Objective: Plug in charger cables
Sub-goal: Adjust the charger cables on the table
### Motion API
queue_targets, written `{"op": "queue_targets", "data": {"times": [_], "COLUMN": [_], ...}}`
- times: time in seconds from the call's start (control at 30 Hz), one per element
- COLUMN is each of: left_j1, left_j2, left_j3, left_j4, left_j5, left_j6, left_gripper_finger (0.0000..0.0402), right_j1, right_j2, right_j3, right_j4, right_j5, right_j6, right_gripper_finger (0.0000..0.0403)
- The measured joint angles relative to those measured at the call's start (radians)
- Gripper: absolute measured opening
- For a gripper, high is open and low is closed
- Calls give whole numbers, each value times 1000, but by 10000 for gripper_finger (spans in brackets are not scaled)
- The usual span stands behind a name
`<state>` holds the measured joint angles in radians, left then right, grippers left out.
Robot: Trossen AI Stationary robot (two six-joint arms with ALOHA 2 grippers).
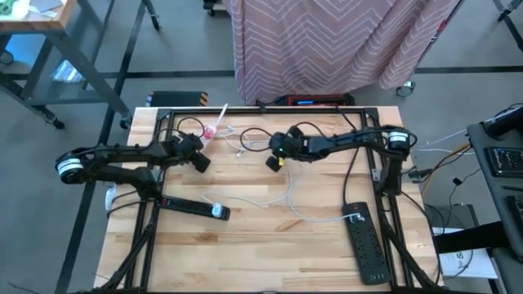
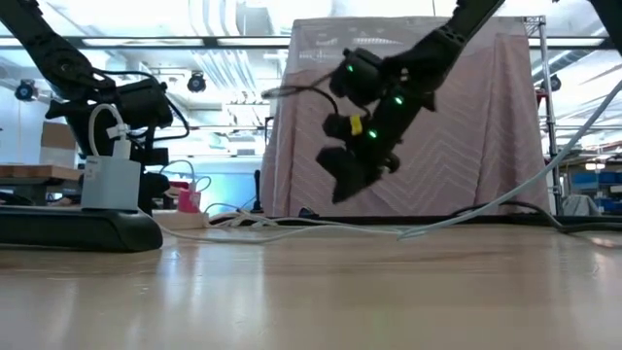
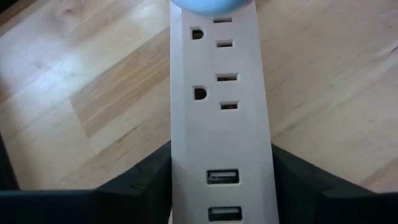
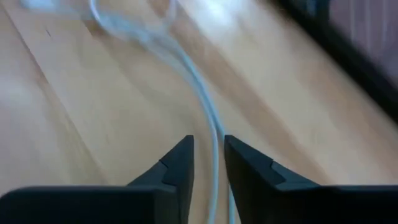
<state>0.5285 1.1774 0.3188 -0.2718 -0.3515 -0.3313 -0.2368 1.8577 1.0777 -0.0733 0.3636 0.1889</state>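
In the left wrist view a white power strip (image 3: 221, 93) with outlets and two USB ports lies between the fingers of my left gripper (image 3: 221, 149). A light blue plug block (image 3: 211, 3) sits at the strip's far end. The high view shows my left gripper (image 1: 200, 161) left of centre, and this strip too. My right gripper (image 1: 274, 161) hangs well above the table (image 2: 340, 190), its fingers a narrow gap apart (image 4: 209, 146). A thin white charger cable (image 4: 205, 112) on the wood shows through that gap. A red-pink plug (image 1: 211, 131) lies at the far side. My left gripper has the white power strip between its two fingers, one against each long side (image 3: 177, 168), at the end with the USB ports (image 3: 222, 177). The fingers run along the strip. Whether the strip is lifted or lies on the table cannot be told.
One black power strip (image 1: 196, 206) lies near left, with a light blue block (image 2: 109, 185) standing on it. Another black strip (image 1: 365, 241) lies near right. Loose white cords (image 1: 270, 196) cross the middle. A black frame rail (image 1: 261, 110) and a pink patterned cloth (image 1: 327, 41) stand at the far side.
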Motion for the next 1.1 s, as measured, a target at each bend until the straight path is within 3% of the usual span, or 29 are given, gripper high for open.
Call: {"op": "queue_targets", "data": {"times": [0.3,0.47,0.6,0.8,0.93,1.1], "left_j1": [0,0,1,2,2,2], "left_j2": [0,0,0,0,0,0], "left_j3": [-1,-2,-2,-2,-1,0], "left_j4": [6,8,10,13,6,-5], "left_j5": [-2,-2,-4,-5,-5,-19], "left_j6": [-1,2,-5,-8,-10,-17], "left_gripper_finger": [183,200,188,179,194,184], "right_j1": [-42,-52,-61,-60,-46,11], "right_j2": [49,83,100,111,81,-67], "right_j3": [-117,-131,-134,-141,-147,-161], "right_j4": [132,167,165,169,106,-146], "right_j5": [-83,11,-18,-19,73,186], "right_j6": [105,109,105,81,73,86], "right_gripper_finger": [152,168,132,12,5,2]}}
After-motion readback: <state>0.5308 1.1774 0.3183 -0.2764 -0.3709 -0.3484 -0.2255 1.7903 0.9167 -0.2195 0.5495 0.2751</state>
